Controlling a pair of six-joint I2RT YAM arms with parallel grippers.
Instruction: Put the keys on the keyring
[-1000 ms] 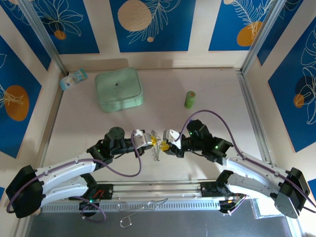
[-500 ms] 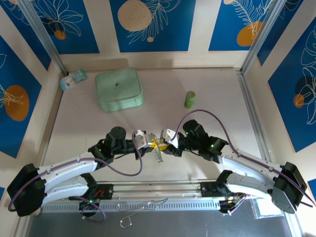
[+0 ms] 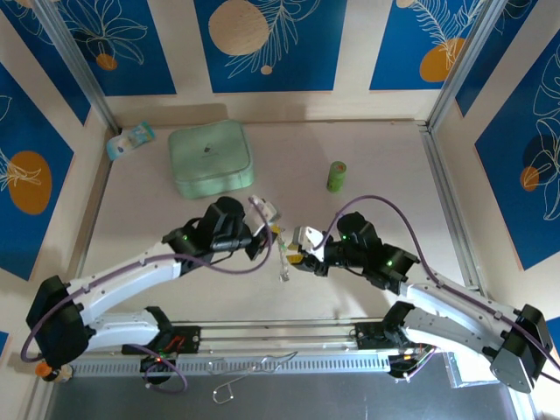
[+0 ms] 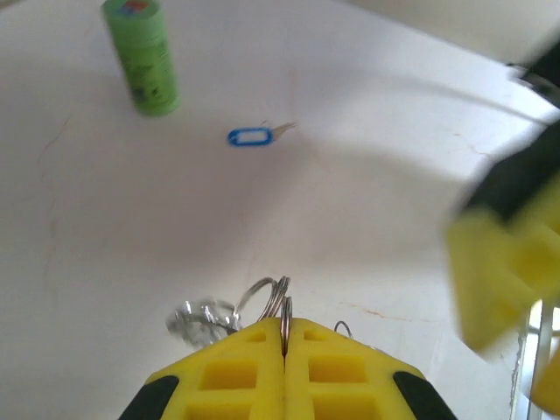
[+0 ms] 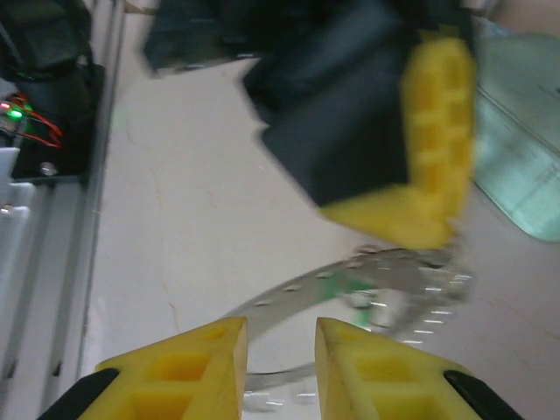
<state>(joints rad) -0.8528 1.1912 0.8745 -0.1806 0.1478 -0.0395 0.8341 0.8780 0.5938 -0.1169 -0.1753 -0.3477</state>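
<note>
keyring (image 4: pixel 271 298) pinched in clenched left gripper (image 4: pixel 284 327), poking past its tips. blue key (image 4: pixel 251 136) well ahead of it, near green cylinder (image 4: pixel 143 58). right gripper (image 5: pixel 280 334) released, jaws parted, keyring just beyond tips.

Pale table (image 3: pixel 385 219) enclosed by blue wall panels (image 3: pixel 267 44) printed with white leaf outlines and orange discs. Toward the back, a mint-green square case (image 3: pixel 211 158) with rounded corners lies flat. Well to its right a small green cylinder (image 3: pixel 337 176) stands upright, and near its left a pale-blue packet (image 3: pixel 130 140) lies by the corner post.
</note>
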